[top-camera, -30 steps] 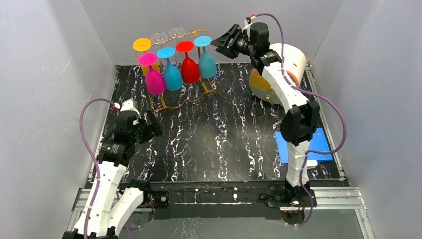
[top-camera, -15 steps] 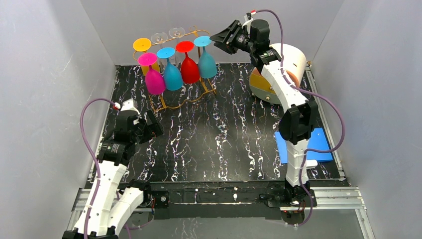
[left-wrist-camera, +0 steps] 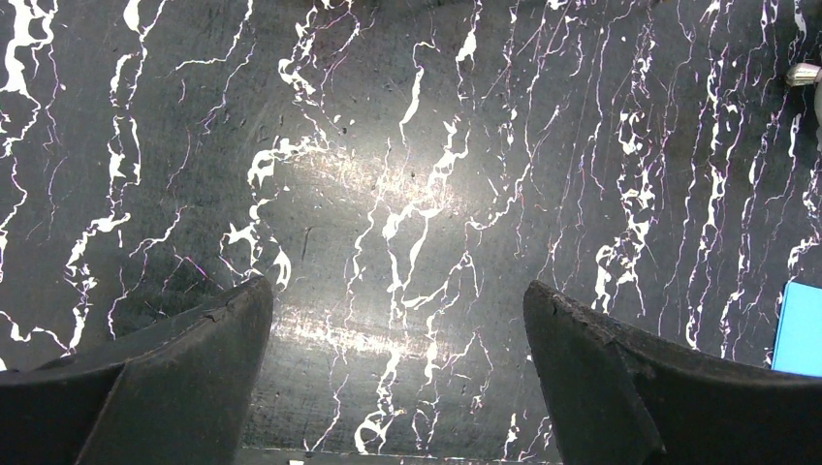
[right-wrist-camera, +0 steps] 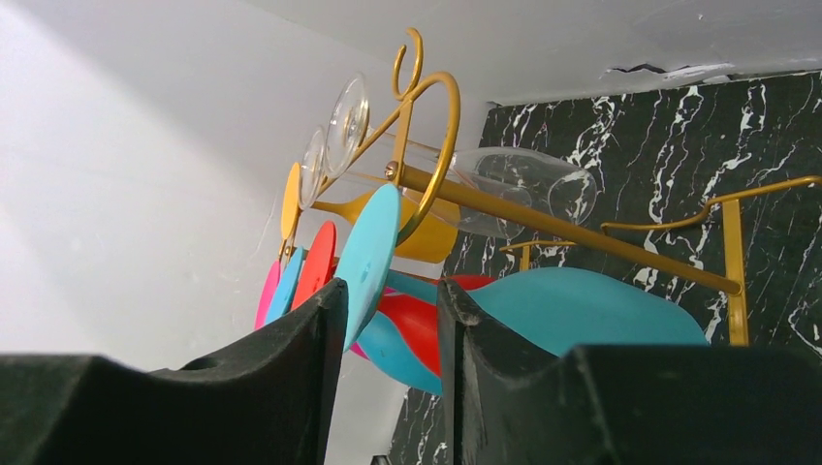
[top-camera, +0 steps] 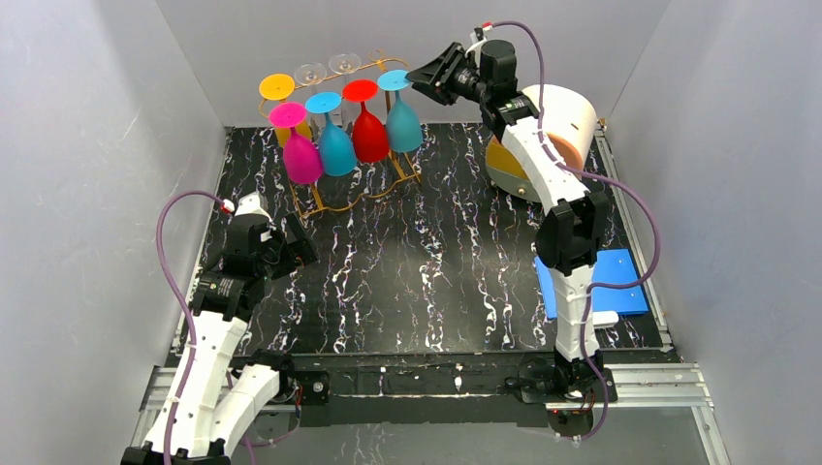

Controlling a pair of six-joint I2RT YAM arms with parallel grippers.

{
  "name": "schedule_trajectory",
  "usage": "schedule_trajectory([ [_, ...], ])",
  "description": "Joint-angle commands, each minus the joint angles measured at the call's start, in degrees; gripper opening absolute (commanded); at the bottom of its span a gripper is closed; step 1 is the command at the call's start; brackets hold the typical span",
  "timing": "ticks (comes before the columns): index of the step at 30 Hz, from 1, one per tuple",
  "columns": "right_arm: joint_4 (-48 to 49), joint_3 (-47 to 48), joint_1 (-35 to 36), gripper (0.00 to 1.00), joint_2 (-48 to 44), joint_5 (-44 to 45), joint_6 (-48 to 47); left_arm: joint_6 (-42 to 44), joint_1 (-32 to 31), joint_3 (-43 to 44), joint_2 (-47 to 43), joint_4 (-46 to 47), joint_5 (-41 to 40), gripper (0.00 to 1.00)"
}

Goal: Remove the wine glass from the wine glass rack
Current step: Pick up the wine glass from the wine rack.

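The gold wire wine glass rack [top-camera: 334, 206] stands at the back left with several glasses hanging upside down. A light-blue wine glass [top-camera: 403, 124] hangs at its right end. My right gripper [top-camera: 419, 77] is raised at that glass's foot disc [top-camera: 395, 80]. In the right wrist view the jaws [right-wrist-camera: 393, 291] stand narrowly apart, with the lower rim of the light-blue foot [right-wrist-camera: 373, 247] between them, close to the left finger; contact is not clear. The rack's rail [right-wrist-camera: 582, 237] runs behind. My left gripper [top-camera: 302, 242] is open and empty over the table [left-wrist-camera: 397, 295].
Red [top-camera: 369, 136], blue [top-camera: 336, 147] and magenta [top-camera: 301, 158] glasses hang beside the light-blue one, with a yellow [top-camera: 276, 87] and clear ones [top-camera: 326, 68] behind. A white and tan drum [top-camera: 562, 121] stands at the back right. A blue pad [top-camera: 591, 281] lies right.
My right gripper has moved left and its fingertips have reached the light-blue glass's foot. The left arm has not moved.
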Motion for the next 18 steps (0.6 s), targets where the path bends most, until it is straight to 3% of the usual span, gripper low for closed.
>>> schedule_trajectory([
  [1,2.22,4.07,0.61,0.46,0.77,-0.10,-0.29,0.13,-0.09,0.30,0.24,-1.13,-0.67,0.98],
  [18,2.11,4.10,1.42,0.18,-0.28,1.48,0.68,0.08,-0.09,0.29,0.22,-1.21,-0.33,0.98],
])
